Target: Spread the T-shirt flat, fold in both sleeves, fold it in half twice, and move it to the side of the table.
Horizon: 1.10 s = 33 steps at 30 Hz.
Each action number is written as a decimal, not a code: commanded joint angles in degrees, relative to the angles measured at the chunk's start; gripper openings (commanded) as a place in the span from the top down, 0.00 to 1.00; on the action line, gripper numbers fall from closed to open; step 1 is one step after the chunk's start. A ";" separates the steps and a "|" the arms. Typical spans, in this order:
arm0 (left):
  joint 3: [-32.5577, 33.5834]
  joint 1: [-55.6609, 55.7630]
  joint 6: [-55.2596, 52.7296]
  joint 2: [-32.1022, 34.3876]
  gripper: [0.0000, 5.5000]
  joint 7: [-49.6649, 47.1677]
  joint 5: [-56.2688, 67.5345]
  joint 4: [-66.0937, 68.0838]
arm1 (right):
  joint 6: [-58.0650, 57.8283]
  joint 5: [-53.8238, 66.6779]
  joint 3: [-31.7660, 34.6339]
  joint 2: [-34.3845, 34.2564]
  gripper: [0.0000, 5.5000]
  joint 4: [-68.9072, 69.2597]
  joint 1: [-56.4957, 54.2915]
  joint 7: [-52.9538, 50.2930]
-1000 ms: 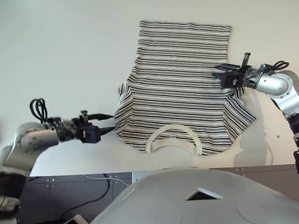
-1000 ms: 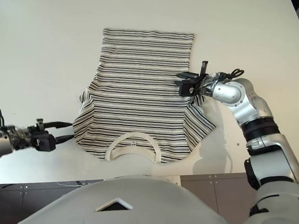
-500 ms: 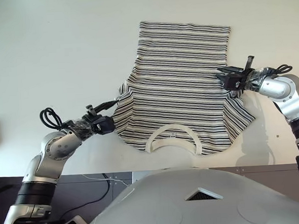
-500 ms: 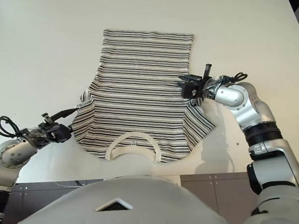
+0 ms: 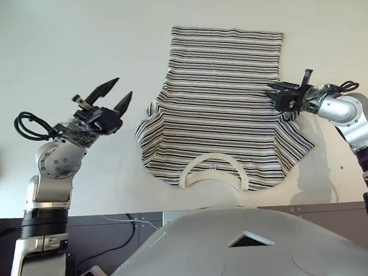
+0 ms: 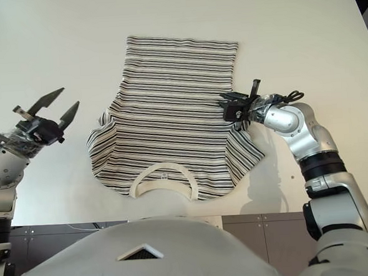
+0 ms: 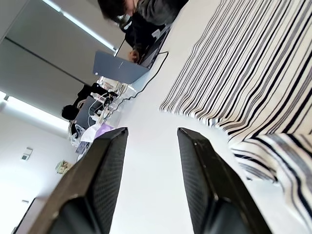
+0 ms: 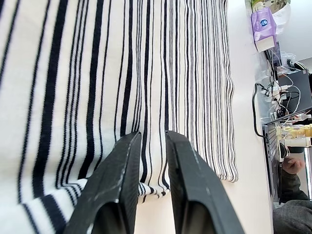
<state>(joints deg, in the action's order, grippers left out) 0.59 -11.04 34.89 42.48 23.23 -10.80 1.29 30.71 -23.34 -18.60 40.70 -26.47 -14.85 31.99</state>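
The black-and-white striped T-shirt (image 5: 222,104) lies on the white table (image 5: 54,52), its white collar (image 5: 212,169) nearest me and its hem at the far end. The left side bulges in a curled fold (image 5: 148,115); the right sleeve (image 5: 294,139) spreads out toward me. My left gripper (image 5: 117,91) is raised above the table to the left of the shirt, open and empty, and shows in its own wrist view as well (image 7: 151,131). My right gripper (image 5: 270,90) is at the shirt's right edge, its fingers a narrow gap apart over flat striped cloth (image 8: 150,134).
Bare table stretches left of the shirt and beyond the hem. The table's front edge (image 5: 82,214) runs close below the collar. Past the far end of the table are a laptop (image 7: 117,68), cables (image 8: 258,105) and a purple pack (image 8: 263,22).
My left gripper has left the shirt's left sleeve edge, risen up and to the left, and still stands part open. The right gripper has barely moved.
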 commanded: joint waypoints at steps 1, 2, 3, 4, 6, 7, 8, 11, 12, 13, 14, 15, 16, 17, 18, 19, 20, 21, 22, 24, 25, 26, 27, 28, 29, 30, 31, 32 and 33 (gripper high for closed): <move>-2.68 0.18 4.13 2.56 0.66 2.98 -3.25 1.15 | -1.12 4.12 2.93 -0.39 0.83 2.08 -0.75 0.53; -3.23 0.44 4.84 3.09 0.66 3.58 -4.04 2.09 | -1.78 6.41 4.10 -0.65 0.83 3.65 -0.67 1.05; -3.64 0.64 5.37 3.54 0.66 4.01 -4.65 3.05 | -2.51 8.63 5.18 -0.82 0.83 5.39 -0.55 1.76; -4.22 0.80 5.45 4.17 0.66 4.43 -6.03 4.50 | -3.99 11.90 6.47 -0.86 0.83 8.16 -0.09 3.08; -5.40 0.95 5.38 5.37 0.66 5.11 -8.73 7.62 | -7.81 17.49 8.53 -0.46 0.83 14.18 1.46 5.86; -6.03 0.69 5.85 6.04 0.66 5.44 -9.79 8.88 | -10.01 20.01 9.35 0.24 0.83 17.61 2.73 7.50; -6.78 0.59 6.00 6.75 0.66 5.62 -11.35 10.15 | -12.20 22.23 10.08 1.13 0.83 20.96 4.31 9.02; -8.68 0.27 8.30 8.74 0.66 5.88 -14.53 12.73 | -17.80 26.77 12.33 4.89 0.83 30.31 10.77 13.51; -9.16 0.19 8.23 9.24 0.66 5.82 -15.61 13.70 | -18.82 27.21 12.89 6.09 0.83 32.15 12.65 14.70; -9.72 0.38 8.30 9.87 0.66 5.14 -17.46 15.22 | -19.74 27.49 13.40 7.26 0.83 33.74 14.50 15.75; -10.13 0.57 8.14 10.38 0.66 4.43 -18.99 16.80 | -20.44 27.76 13.97 8.69 0.83 35.43 16.99 16.96; -10.50 0.84 8.26 10.86 0.66 3.62 -20.28 18.04 | -20.93 27.97 14.63 9.95 0.83 36.97 19.52 17.97; -10.71 1.06 8.54 11.19 0.66 2.83 -20.86 18.91 | -21.37 28.16 15.48 11.03 0.83 38.33 22.11 18.78; -10.76 1.19 8.59 11.40 0.66 2.16 -20.93 19.41 | -21.66 28.37 16.28 11.71 0.83 39.23 23.99 19.32; -10.20 1.66 7.91 11.11 0.66 1.85 -19.49 19.65 | -21.71 28.27 17.07 12.18 0.83 39.60 25.50 19.44; -9.41 2.43 7.24 10.76 0.66 1.52 -17.48 19.70 | -21.50 27.70 17.64 12.40 0.83 39.65 26.69 19.32; -8.61 3.10 6.84 10.36 0.66 1.27 -15.58 19.42 | -21.17 26.93 17.92 12.48 0.83 39.54 27.44 19.02; -7.83 3.74 6.95 9.81 0.66 1.01 -13.35 18.36 | -20.74 25.95 17.86 12.35 0.83 39.17 27.96 18.61; -7.41 4.11 7.37 9.49 0.66 0.67 -11.86 17.36 | -20.48 25.30 17.79 12.15 0.83 38.95 28.23 18.37; -6.75 4.42 8.51 8.64 0.66 0.57 -8.36 14.50 | -20.45 24.47 17.46 11.57 0.83 38.77 28.28 18.12; -6.62 4.23 9.07 8.47 0.66 0.77 -7.08 13.19 | -20.53 24.28 17.38 11.37 0.83 38.80 28.31 18.09; -6.65 3.96 9.48 8.43 0.66 1.12 -6.12 12.31 | -20.57 24.13 17.31 11.25 0.83 38.80 28.35 18.05; -6.94 3.70 9.95 8.55 0.66 1.50 -5.80 12.23 | -20.60 23.89 17.24 11.14 0.83 38.75 28.46 17.93; -7.22 3.40 10.44 8.74 0.66 1.86 -5.56 12.34 | -20.59 23.60 17.18 11.04 0.83 38.64 28.51 17.83; -7.39 2.97 10.98 8.92 0.66 2.07 -5.47 12.57 | -20.47 23.23 17.07 10.96 0.83 38.39 28.46 17.71; -7.48 2.55 11.43 9.09 0.66 2.39 -5.31 12.61 | -20.39 22.86 16.93 10.83 0.83 38.16 28.36 17.61; -7.69 2.18 12.10 9.31 0.66 2.76 -5.27 12.54 | -20.35 22.53 16.76 10.68 0.83 38.01 28.28 17.55; -7.94 1.99 13.00 9.56 0.66 2.94 -5.81 12.69 | -20.41 22.32 16.77 10.58 0.83 38.20 28.58 17.42; -8.24 1.69 14.04 9.75 0.66 3.20 -6.25 12.80 | -20.43 22.13 16.69 10.50 0.83 38.32 28.82 17.29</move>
<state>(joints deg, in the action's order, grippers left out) -6.98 -9.00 47.48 51.06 25.65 -16.20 13.87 10.05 -0.38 -1.49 51.71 11.71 13.61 49.51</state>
